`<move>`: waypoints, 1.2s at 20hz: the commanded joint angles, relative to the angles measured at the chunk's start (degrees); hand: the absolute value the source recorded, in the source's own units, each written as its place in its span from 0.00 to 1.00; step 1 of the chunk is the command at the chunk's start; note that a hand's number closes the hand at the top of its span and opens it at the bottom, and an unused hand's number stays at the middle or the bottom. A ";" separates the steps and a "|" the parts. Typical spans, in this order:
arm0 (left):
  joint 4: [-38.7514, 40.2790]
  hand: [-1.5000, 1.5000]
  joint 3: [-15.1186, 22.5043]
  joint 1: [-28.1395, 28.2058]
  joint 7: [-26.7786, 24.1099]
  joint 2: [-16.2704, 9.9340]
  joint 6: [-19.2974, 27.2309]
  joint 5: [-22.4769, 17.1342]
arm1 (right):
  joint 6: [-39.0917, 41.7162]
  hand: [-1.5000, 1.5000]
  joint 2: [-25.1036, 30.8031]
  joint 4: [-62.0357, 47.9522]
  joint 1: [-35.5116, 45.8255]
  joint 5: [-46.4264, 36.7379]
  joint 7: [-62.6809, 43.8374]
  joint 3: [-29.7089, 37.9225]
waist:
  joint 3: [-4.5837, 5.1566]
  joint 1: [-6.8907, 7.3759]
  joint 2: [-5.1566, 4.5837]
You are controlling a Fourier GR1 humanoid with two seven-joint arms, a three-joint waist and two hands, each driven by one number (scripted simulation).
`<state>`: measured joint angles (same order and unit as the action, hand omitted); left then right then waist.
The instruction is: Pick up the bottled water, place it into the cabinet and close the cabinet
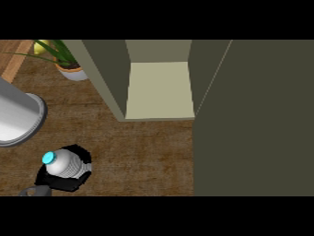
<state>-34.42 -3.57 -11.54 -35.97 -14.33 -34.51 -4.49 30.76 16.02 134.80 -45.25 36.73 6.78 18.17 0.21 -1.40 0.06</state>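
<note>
Bottled water (pixel 61 164) sits at lower left over the brown counter (pixel 146 152), seen nearly end-on: cyan cap (pixel 48 157) faces up toward the camera, tipped slightly up-left, long axis close to vertical. Left hand (pixel 69 179) is black and wrapped round the bottle body, fingers curled on it, hiding most of the lower part. Right hand doesn't show. Cabinet (pixel 112 78) is above-right of the bottle and apart from it, open, with a pale shelf (pixel 160 87) visible inside. Its door (pixel 261 120) fills the right side of the view. A big grey cylinder (pixel 6 115) lies at left, above the bottle. Potted plant (pixel 61 57) upper left, beside the cabinet's left wall.
</note>
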 commanded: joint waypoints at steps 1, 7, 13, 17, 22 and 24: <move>0.54 1.00 -7.01 1.41 -5.96 2.88 3.72 -6.38 | -2.18 0.00 -0.68 8.44 -2.52 3.85 -1.53 1.17 | 0.08 0.62 0.12; -0.11 1.00 -14.09 1.61 -11.30 4.43 12.91 -11.45 | -0.72 0.00 0.16 8.81 -5.52 5.96 -0.81 2.47 | -0.05 0.31 0.13; -11.36 1.00 -9.72 2.68 -6.87 7.37 17.68 -9.60 | -0.76 0.00 0.00 11.24 -7.54 8.20 -1.60 4.62 | -0.20 0.74 0.27; -17.06 1.00 -6.87 2.93 -2.37 9.78 18.37 -9.39 | -2.16 0.00 1.86 11.25 -6.33 10.33 -2.87 5.08 | -0.19 1.13 0.19; -26.34 1.00 -1.54 1.30 5.45 14.13 26.82 -9.16 | -3.30 0.00 1.29 8.45 -2.50 6.91 -2.01 3.50 | -0.21 1.18 0.16; -31.37 1.00 1.90 2.47 9.14 14.21 29.11 -10.86 | -2.39 0.00 0.48 10.43 -4.46 7.13 -1.19 3.24 | -0.20 0.90 0.38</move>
<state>-59.70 -6.41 -8.49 -32.30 -1.93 -10.28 -14.03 30.68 17.88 134.49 -47.38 39.83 8.54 21.37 0.00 -0.19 0.34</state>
